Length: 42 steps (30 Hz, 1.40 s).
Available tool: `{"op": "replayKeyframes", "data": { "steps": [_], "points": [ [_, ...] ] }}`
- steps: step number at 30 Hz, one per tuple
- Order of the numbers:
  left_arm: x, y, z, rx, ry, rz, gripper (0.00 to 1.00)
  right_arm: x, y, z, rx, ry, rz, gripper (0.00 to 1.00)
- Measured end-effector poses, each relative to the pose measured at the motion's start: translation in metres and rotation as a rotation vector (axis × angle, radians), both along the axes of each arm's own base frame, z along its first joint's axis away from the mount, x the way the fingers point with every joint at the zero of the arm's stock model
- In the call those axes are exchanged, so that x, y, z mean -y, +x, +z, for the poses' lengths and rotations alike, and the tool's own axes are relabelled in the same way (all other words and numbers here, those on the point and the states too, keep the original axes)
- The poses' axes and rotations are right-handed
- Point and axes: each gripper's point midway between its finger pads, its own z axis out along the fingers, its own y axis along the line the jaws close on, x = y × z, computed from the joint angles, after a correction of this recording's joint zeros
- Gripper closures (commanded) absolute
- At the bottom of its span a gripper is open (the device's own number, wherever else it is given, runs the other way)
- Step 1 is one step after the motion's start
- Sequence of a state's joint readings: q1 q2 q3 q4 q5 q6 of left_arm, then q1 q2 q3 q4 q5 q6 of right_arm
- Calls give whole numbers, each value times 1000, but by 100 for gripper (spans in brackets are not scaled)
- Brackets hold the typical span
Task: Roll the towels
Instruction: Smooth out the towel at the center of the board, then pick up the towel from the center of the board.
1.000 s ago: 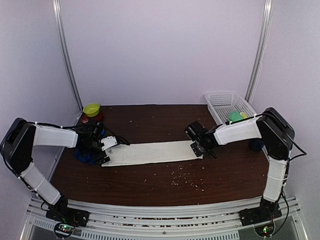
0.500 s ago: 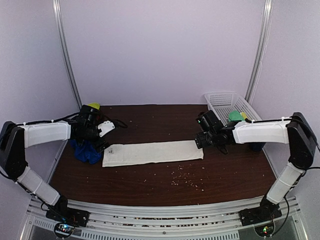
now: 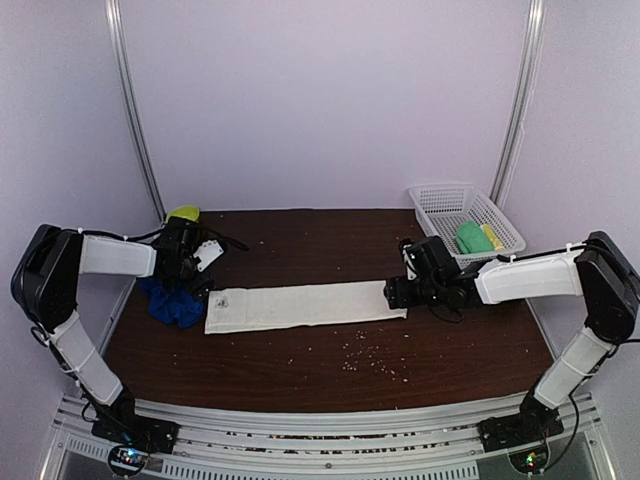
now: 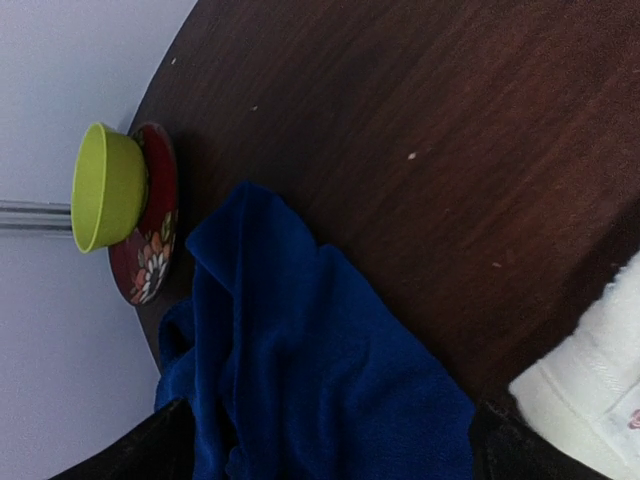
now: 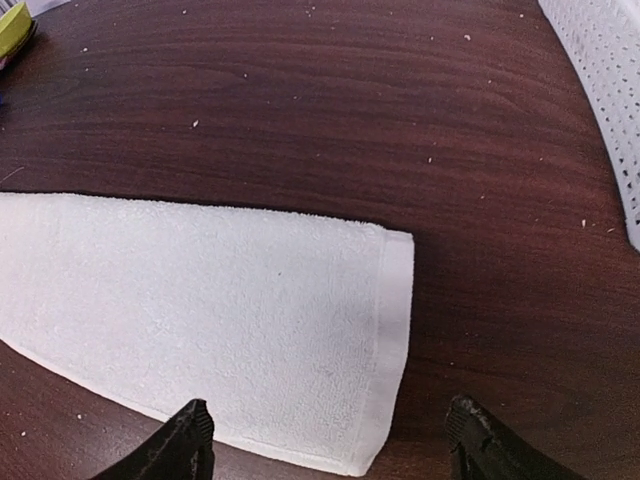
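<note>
The cream-white towel (image 3: 305,304) lies flat and stretched out left to right across the table. Its right end (image 5: 250,320) fills the right wrist view. My right gripper (image 3: 394,293) is open just above that right end, one finger (image 5: 187,442) over the towel's near edge and the other over bare table; the gripper (image 5: 330,448) holds nothing. The royal blue towel (image 3: 174,303) lies crumpled at the white towel's left end. My left gripper (image 3: 191,282) hovers open over the blue towel (image 4: 300,370), fingers (image 4: 165,445) wide apart and empty. The white towel's left corner (image 4: 590,395) shows beside it.
A white mesh basket (image 3: 462,213) with green and yellow items stands at the back right; its wall (image 5: 605,80) is near the right gripper. A lime bowl (image 4: 105,185) on a red floral plate (image 4: 150,255) sits at the back left corner. Crumbs dot the table (image 3: 375,360).
Both grippers lifted off the white towel's ends. The right gripper then came back over the right end. The left gripper moved back-left, over the blue towel.
</note>
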<state>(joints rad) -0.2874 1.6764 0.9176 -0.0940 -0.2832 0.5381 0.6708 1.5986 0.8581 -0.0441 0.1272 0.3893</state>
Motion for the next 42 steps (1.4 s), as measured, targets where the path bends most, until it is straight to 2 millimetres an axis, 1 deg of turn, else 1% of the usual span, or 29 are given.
{"op": "replayKeyframes", "data": {
  "steps": [4,6,11,14,16,21,23,25,28,31,34,37,40,41,42],
  "points": [
    [-30,12,-6,23,38,98,2,-1,2,-12,-29,27,-10,20],
    [-41,15,-10,25,53,130,2,-3,4,-18,-39,42,-14,20],
    [-54,18,-21,19,76,163,2,-3,8,-32,-65,67,-33,21],
    [-61,20,-20,39,91,180,2,-4,12,-37,-79,96,-45,22],
    [-73,20,-19,49,106,208,2,-6,13,-41,-89,113,-49,23],
    [-113,18,-19,56,128,299,2,-5,14,-46,-102,155,-73,26],
    [-118,18,-19,54,121,307,2,-3,13,-49,-107,172,-85,26],
    [-114,17,-19,49,97,291,2,0,12,-51,-112,180,-96,27],
    [-101,15,-14,36,37,244,2,3,12,-54,-121,190,-108,29],
    [-89,13,0,47,-25,203,2,3,12,-54,-120,200,-117,35],
    [-77,9,21,71,-82,167,2,4,12,-55,-116,210,-122,45],
    [-66,4,39,90,-130,133,2,1,13,-57,-116,230,-122,51],
    [-57,-3,53,98,-175,106,2,-3,16,-57,-108,252,-120,54],
    [-55,-5,56,101,-186,99,2,-4,17,-57,-105,256,-120,57],
    [-53,-7,60,105,-197,94,2,-4,17,-57,-102,259,-122,62]
  ]
}}
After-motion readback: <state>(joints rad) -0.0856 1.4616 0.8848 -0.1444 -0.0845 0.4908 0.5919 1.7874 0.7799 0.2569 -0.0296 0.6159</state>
